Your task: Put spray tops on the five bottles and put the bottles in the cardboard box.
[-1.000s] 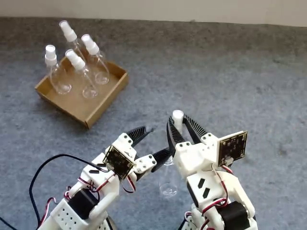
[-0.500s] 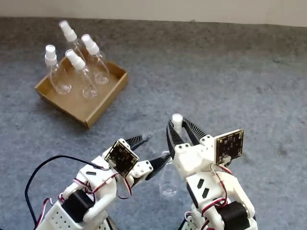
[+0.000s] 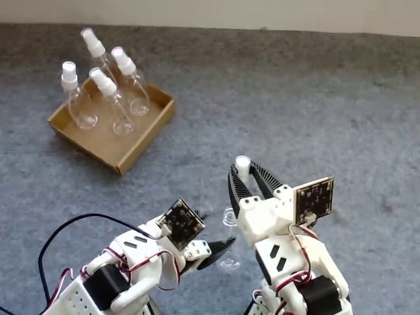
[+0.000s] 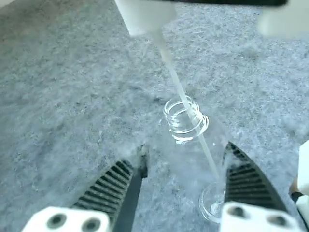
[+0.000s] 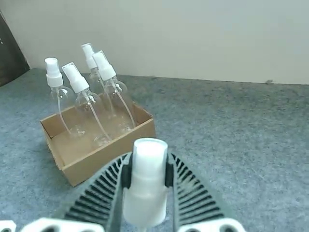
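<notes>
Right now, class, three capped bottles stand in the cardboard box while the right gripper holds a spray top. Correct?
No: four capped bottles stand in the cardboard box, as the high view shows. The right gripper does hold a spray top.

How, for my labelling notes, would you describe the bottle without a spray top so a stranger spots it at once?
On the grey carpet, look away from the cardboard box, toward the near side. A clear bottle stands there inside the open left gripper, below the spray top held by the right gripper; unlike the four boxed bottles, its threaded neck is bare.
</notes>
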Motion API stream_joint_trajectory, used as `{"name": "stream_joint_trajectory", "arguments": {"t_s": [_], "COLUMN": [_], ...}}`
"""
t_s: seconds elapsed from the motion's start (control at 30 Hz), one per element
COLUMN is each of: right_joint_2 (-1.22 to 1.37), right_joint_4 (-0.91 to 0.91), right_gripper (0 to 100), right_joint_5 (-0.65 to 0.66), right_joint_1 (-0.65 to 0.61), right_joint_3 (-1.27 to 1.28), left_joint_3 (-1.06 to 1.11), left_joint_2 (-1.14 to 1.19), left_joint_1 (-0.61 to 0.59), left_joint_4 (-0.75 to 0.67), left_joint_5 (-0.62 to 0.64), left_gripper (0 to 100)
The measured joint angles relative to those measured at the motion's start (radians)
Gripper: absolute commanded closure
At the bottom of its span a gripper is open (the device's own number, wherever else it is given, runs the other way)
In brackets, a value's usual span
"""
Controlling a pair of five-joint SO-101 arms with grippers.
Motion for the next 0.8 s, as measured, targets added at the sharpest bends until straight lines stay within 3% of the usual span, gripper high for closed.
{"name": "stream_joint_trajectory", "arguments": {"t_s": [0.13, 0.4, 0.8], "right_joint_2": [0.000, 0.000, 0.000], "right_joint_4": [0.000, 0.000, 0.000], "right_gripper": [98.8, 98.8, 98.8], "right_joint_5": [0.000, 0.000, 0.000], "right_joint_1": [0.000, 0.002, 0.002], "right_joint_3": [0.000, 0.000, 0.000], "left_joint_3": [0.028, 0.066, 0.186], "left_joint_2": [-0.002, 0.000, 0.002], "left_joint_1": [0.006, 0.129, 0.135], "left_joint_4": [0.000, 0.000, -0.239], "left_joint_5": [0.072, 0.083, 0.083], "left_gripper": [81, 81, 81]}}
